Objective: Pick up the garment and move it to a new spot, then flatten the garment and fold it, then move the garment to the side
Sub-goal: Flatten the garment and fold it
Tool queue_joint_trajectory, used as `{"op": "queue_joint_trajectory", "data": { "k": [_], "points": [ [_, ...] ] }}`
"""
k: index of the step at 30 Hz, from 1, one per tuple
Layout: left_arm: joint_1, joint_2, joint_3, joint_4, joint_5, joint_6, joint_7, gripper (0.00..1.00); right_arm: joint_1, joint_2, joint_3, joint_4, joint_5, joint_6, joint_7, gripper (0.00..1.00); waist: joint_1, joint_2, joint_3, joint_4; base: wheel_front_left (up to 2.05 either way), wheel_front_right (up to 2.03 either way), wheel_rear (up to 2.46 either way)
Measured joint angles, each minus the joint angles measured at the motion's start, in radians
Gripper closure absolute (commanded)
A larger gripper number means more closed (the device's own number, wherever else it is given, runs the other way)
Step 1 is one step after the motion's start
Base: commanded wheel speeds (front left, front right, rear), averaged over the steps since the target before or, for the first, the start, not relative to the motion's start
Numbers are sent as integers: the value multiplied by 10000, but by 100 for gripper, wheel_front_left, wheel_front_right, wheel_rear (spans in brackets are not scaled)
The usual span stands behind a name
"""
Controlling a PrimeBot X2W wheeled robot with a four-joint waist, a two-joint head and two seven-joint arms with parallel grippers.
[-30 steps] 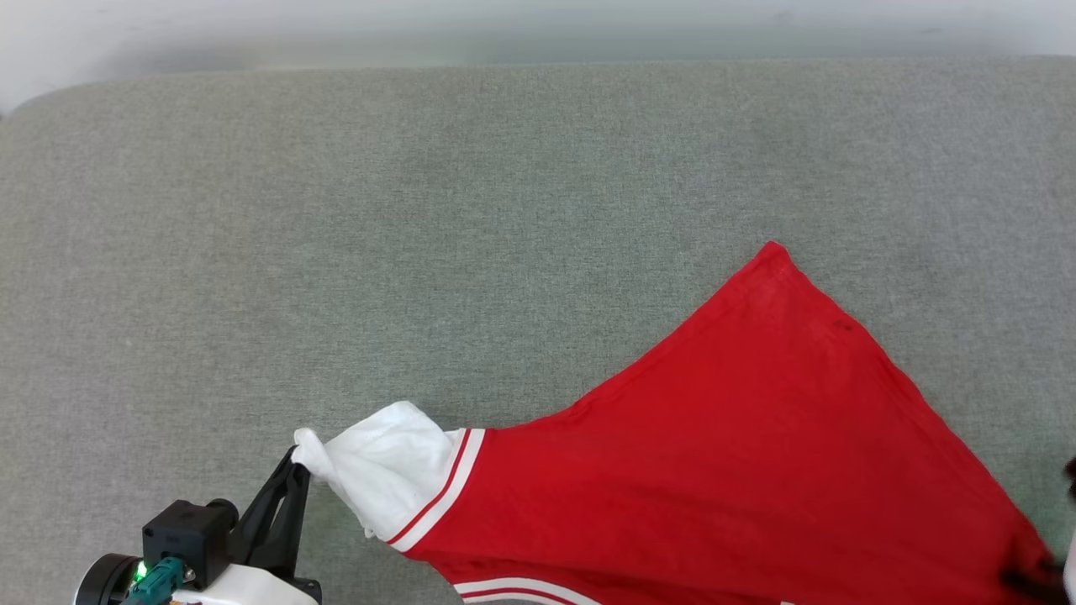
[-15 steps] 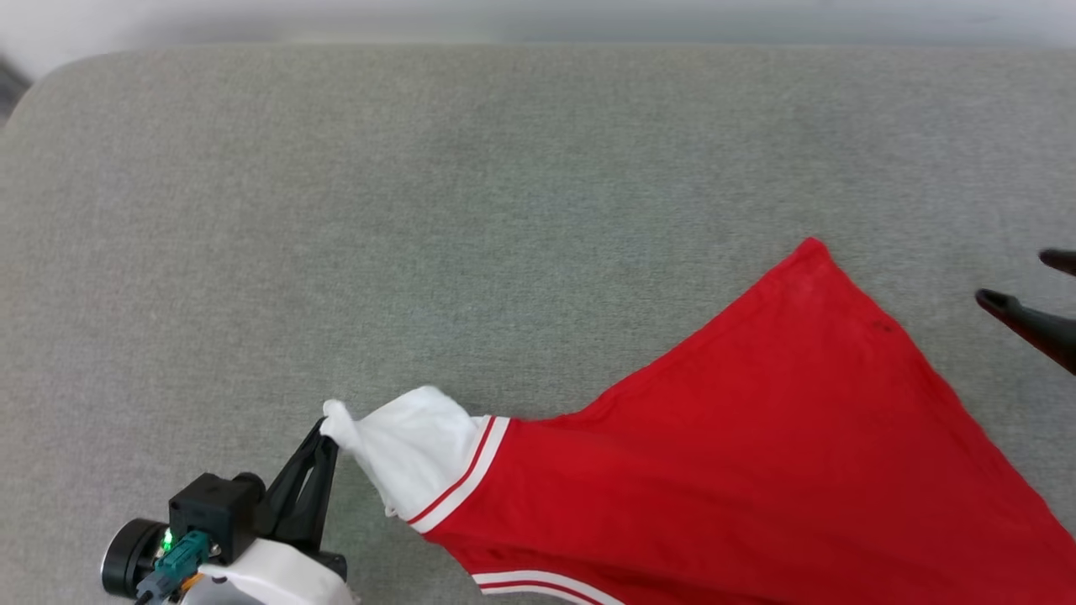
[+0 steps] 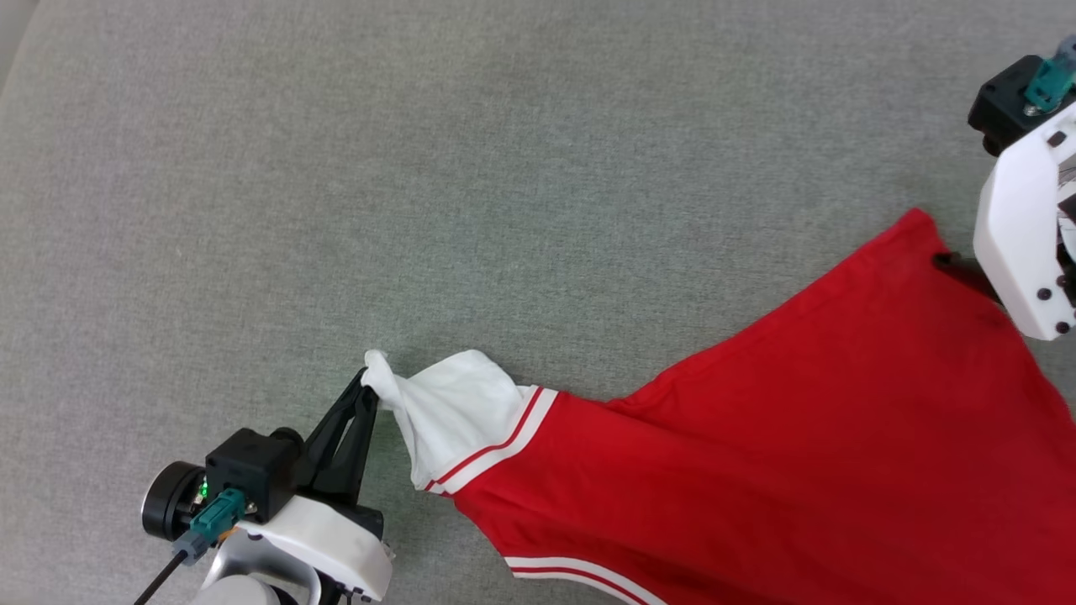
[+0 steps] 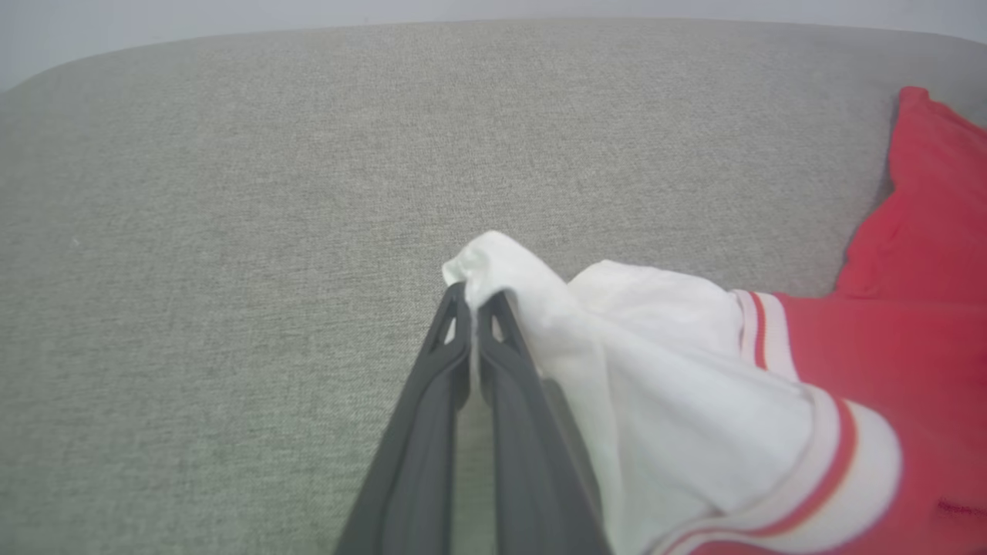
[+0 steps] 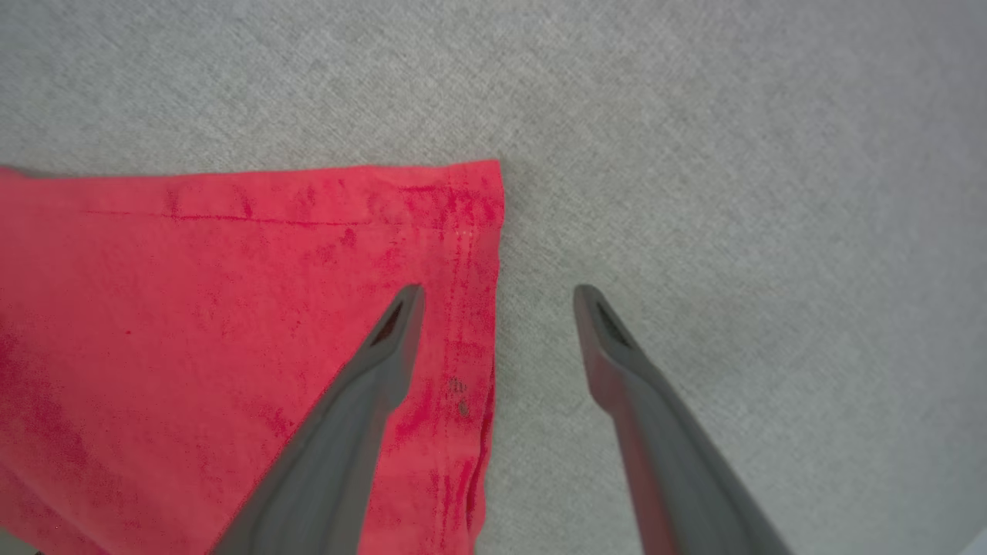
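Evidently the right pincer had just let go. A second before, it was half open at the near right edge of the garment, at the very margin of the head view. It then sprang wide and travelled to the far hem corner. There it hung released, jaws spread, with one finger over the red cloth just inside the side seam and the other over the bare grey counter. Whether the tips touched the fabric could not be told.

The left pincer had not altered: it stayed clenched on the bunched tip of the white sleeve, drawing it to a point. The head camera had itself swung during that second, so the shirt's apparent slide in that view was likely the camera's doing.

The garment lay plain red side up on the counter, spread from the held sleeve at the left to the hem corner at the far right. It was rippled near the sleeve and slack through the middle.

To my judgement the change belonged to the flattening step. The right pincer straddled the hem corner, well placed to pinch it, and with the sleeve held opposite, a pull apart would probably draw the cloth smooth. Folding and moving aside were not yet begun.
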Motion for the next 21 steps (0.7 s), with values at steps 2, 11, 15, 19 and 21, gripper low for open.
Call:
{"op": "queue_joint_trajectory", "data": {
  "k": [2, 11, 15, 19, 21],
  "points": [
    [-102, -52, -29, 67, 58, -63, -15, 100, -164, 130, 301, 416, -17, -2, -207, 0, 0, 0, 170, 117, 0, 0, 0],
    [-408, -278, -111, 359, 104, -182, -86, 100, -352, 192, 1404, 1536, 270, -2, -1197, 0, 0, 0, 571, 364, 0, 0, 0],
    [-408, -303, -115, 493, 98, -224, -105, 100, -476, 171, 1755, 1747, 314, 0, -1964, 100, 0, 0, 406, 245, 0, 0, 0],
    [-446, -286, -12, 617, 155, -238, -161, 100, -526, 295, 1864, 1950, 642, 0, -2794, 100, 0, 0, 37, 116, 0, 0, 0],
    [-657, -295, -19, 727, 265, -259, -178, 100, -534, 280, 1870, 1956, 736, 0, -3196, 100, 1, 0, -202, 62, 0, 0, 0]
  ]
}}
